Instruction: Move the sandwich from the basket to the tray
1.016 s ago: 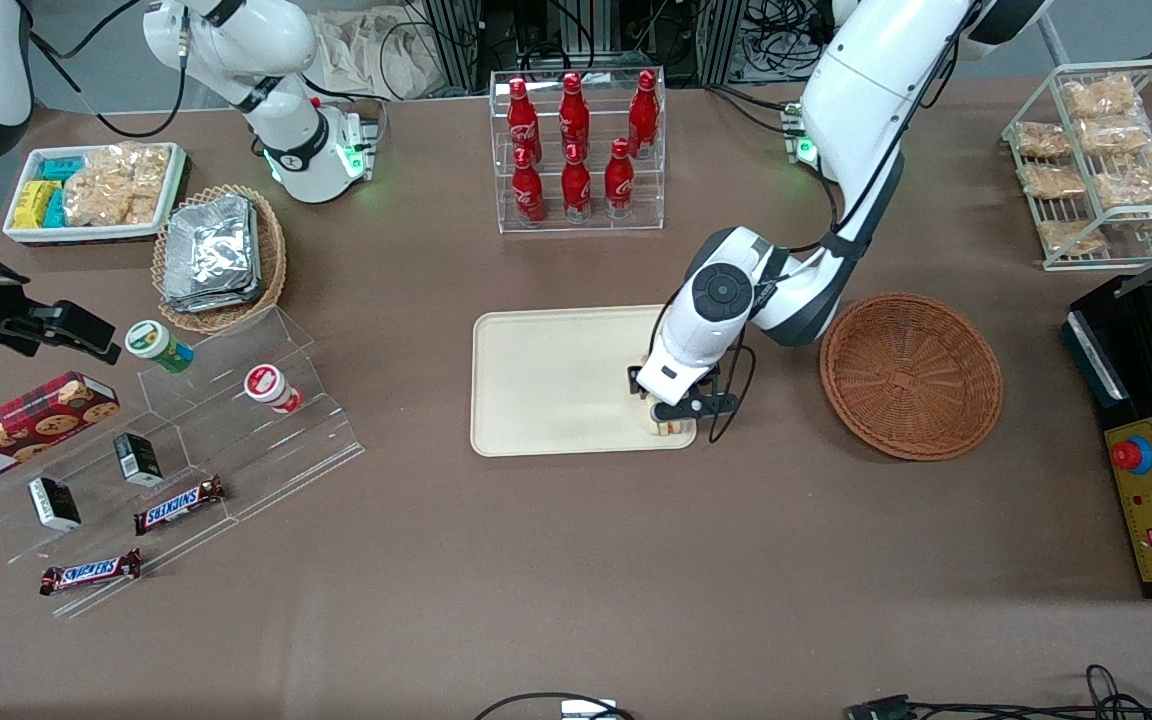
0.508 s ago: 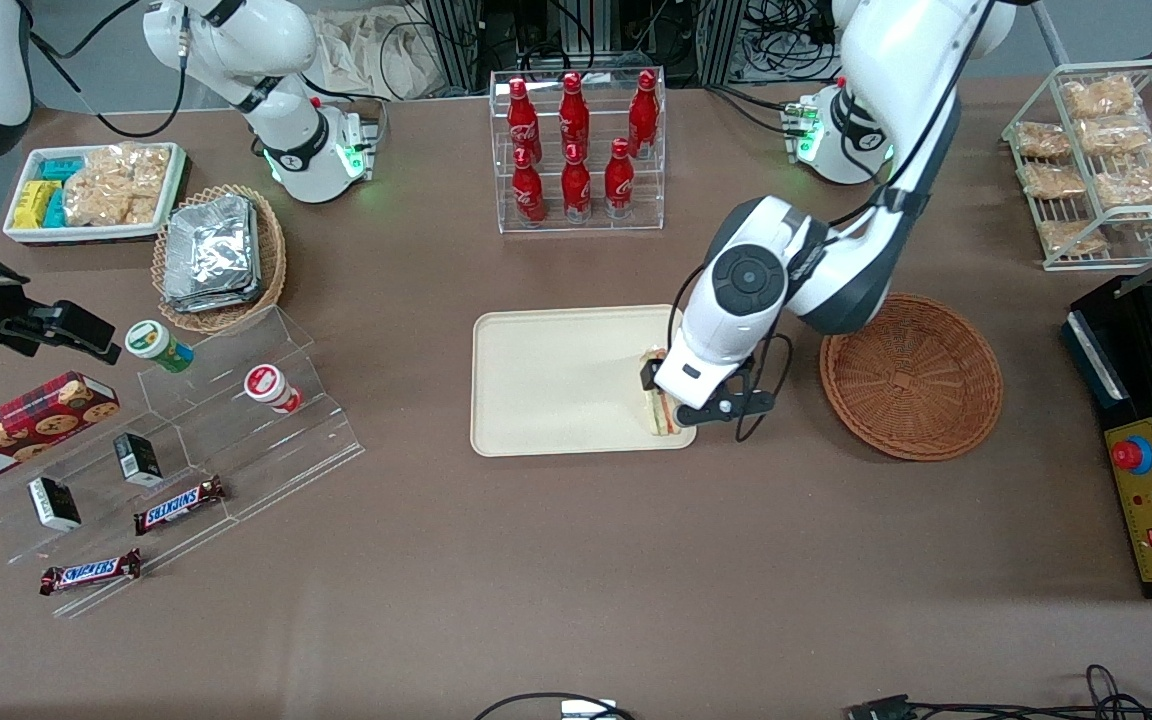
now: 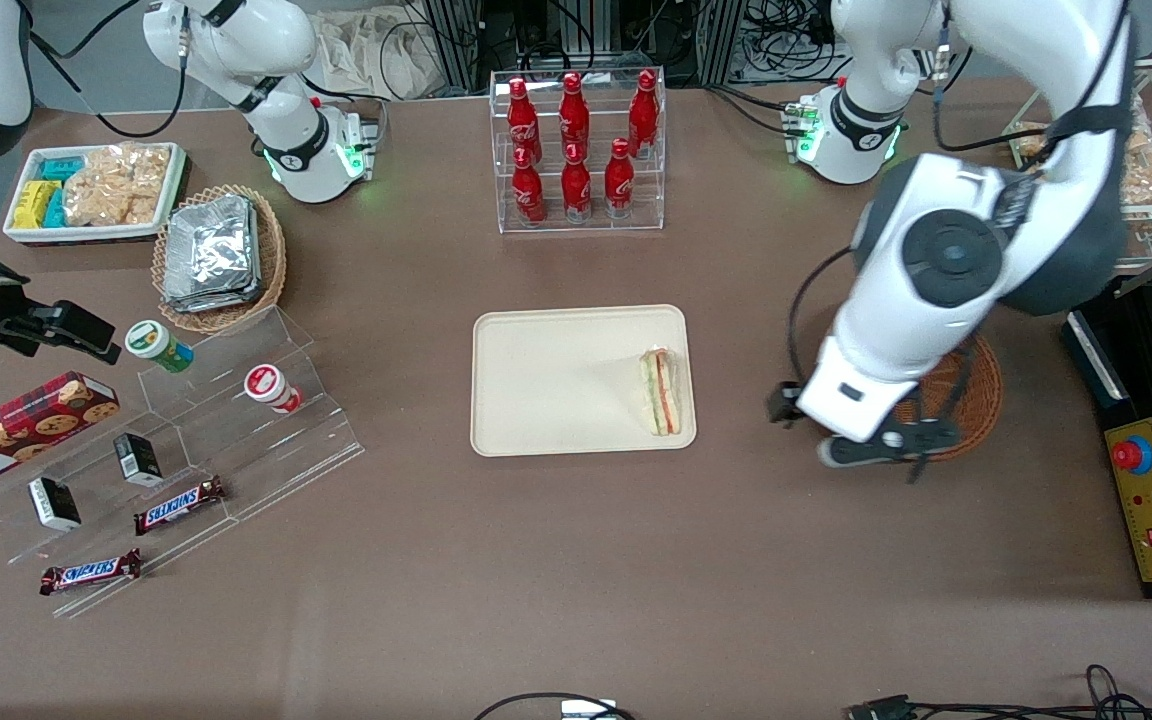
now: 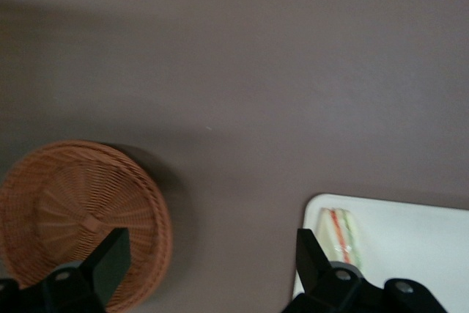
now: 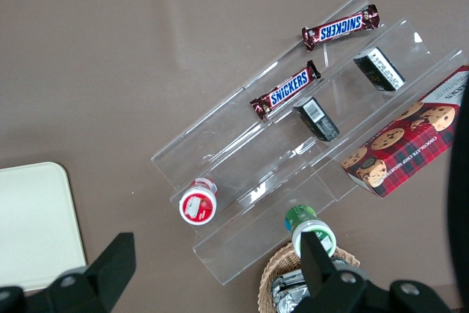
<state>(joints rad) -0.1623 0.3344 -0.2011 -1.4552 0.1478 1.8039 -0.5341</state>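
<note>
Sandwich [image 3: 662,392] filling is showing as green and orange-red stripes where the wedge is lying on the tray [image 3: 556,380], at the tray end nearest the end effector [image 3: 841,440]. The end effector is hanging high over the table [image 3: 576,560], released and holding nothing, its two fingers [image 4: 110,258] spread wide with bare tabletop between them. Directly beneath and beside it the basket [image 3: 976,385] is sitting with nothing in it, partly covered by the arm in the front view. Well away from the end effector, toward the parked arm's end of the table, two bars reading SNICKERS [image 5: 342,27] are lying on a clear stepped stand [image 5: 293,144], next to a red cookie box [image 3: 21,425]. Farther from the front camera than the tray, red bottles [image 3: 574,140] with white script lettering are standing in a clear rack.
</note>
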